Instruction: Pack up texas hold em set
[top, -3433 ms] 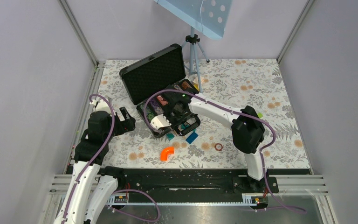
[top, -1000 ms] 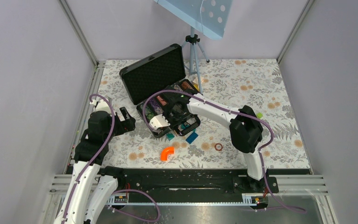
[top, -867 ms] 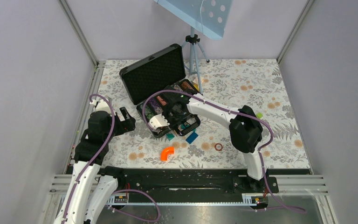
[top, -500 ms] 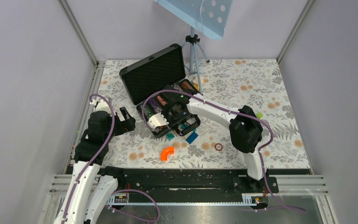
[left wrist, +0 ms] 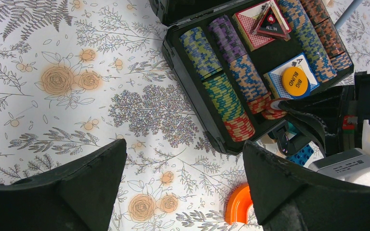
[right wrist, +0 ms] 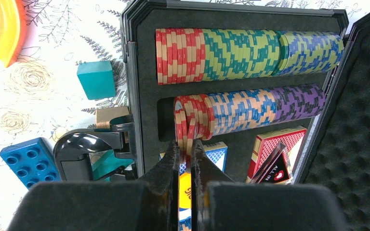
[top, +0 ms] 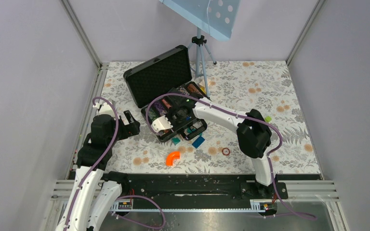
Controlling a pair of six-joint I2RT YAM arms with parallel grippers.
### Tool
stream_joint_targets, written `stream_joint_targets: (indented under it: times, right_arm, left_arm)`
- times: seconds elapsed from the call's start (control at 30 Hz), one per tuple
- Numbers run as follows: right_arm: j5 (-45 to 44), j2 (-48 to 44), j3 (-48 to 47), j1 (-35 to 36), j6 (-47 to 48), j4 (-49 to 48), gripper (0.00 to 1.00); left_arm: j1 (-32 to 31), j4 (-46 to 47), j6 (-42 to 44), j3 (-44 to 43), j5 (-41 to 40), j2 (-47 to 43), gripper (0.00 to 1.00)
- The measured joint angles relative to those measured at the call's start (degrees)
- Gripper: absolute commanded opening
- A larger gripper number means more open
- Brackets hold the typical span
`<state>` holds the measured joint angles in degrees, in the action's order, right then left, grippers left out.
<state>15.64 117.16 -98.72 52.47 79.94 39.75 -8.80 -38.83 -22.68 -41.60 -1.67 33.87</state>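
My right gripper [right wrist: 185,153], nearly closed, pinches a chip [right wrist: 187,131] at the second row's end. My left gripper [left wrist: 183,192] stands wide, empty. Remaining: stow loose chip [top: 226,151], close case [right wrist: 134,72].

Bright even light, soft shadows, sharp

white arm links [top: 219,115], black joints [top: 254,139], looping purple cables [top: 117,126], black end effector fingers [left wrist: 77,192]

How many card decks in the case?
2: red deck under the ALL IN marker, by the lid; blue deck under the BIG BLIND button. No others visible.
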Motion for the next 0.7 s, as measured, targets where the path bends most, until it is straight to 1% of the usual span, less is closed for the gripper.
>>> stream_joint_targets:
  times: [0.7]
  right_arm:
    - [-0.1,-3.1,6.0,0.0,0.0,-5.6,0.0]
  left_arm:
    - [0.0,0.0,0.0,0.0,0.1,0.4,0.9]
